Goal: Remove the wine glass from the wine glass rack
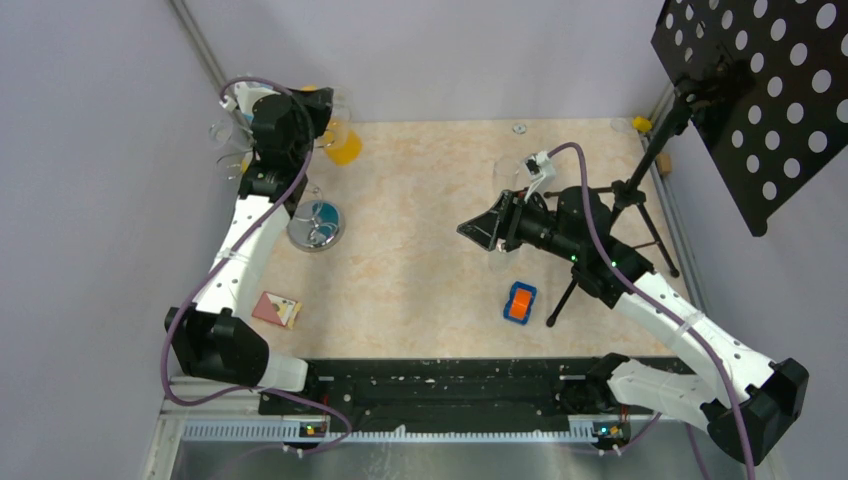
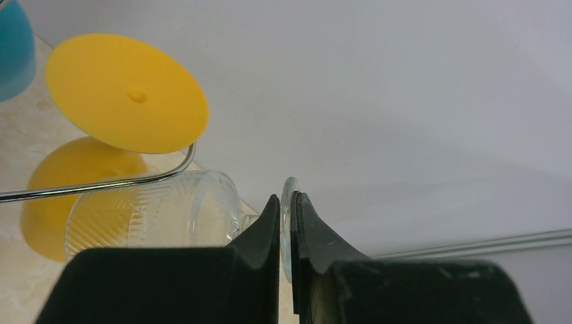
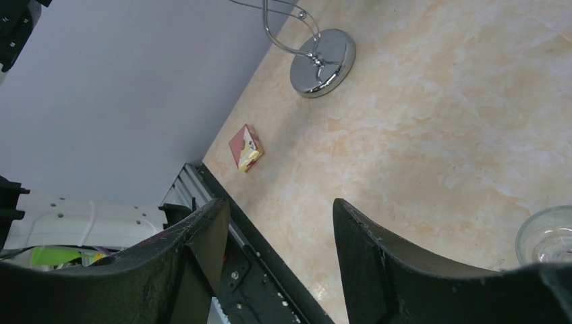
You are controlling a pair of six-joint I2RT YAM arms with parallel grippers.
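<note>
Up at the far-left corner of the bench (image 1: 420,260), left fingers (image 2: 270,223) clenched on the thin clear foot of the wine glass (image 2: 155,216), the disc gripped edge-on between them. Ribbed clear bowl lying on its side just beside the fingers, stem mostly hidden behind them. One curved wire arm (image 2: 101,183) of the wine glass rack (image 1: 300,236) crossing in front of the bowl's upper edge; impossible to tell whether glass and wire are touching or apart. Close by, a yellow glass (image 2: 128,94) turned foot-up, its round foot above the wire and its bowl below, with a blue glass (image 2: 13,47) at the edge of the left wrist view. Lower down, the rack's round chrome base planted on the left side of the bench, nearer than the left fingers, wavy stem rising from its middle. Over mid-bench, right of centre, right fingers (image 3: 202,233) spread wide and grasping nothing, aimed left toward that chrome base, the rim of a second clear glass (image 3: 548,236) just beside them. Flat on the bench at near left, a small red-and-yellow card box (image 1: 276,310); nearer than the right fingers, an orange-and-blue block (image 1: 519,303). Along the right side, a black tripod stand (image 1: 640,190) carrying a perforated black panel (image 1: 760,90) at far right.
</note>
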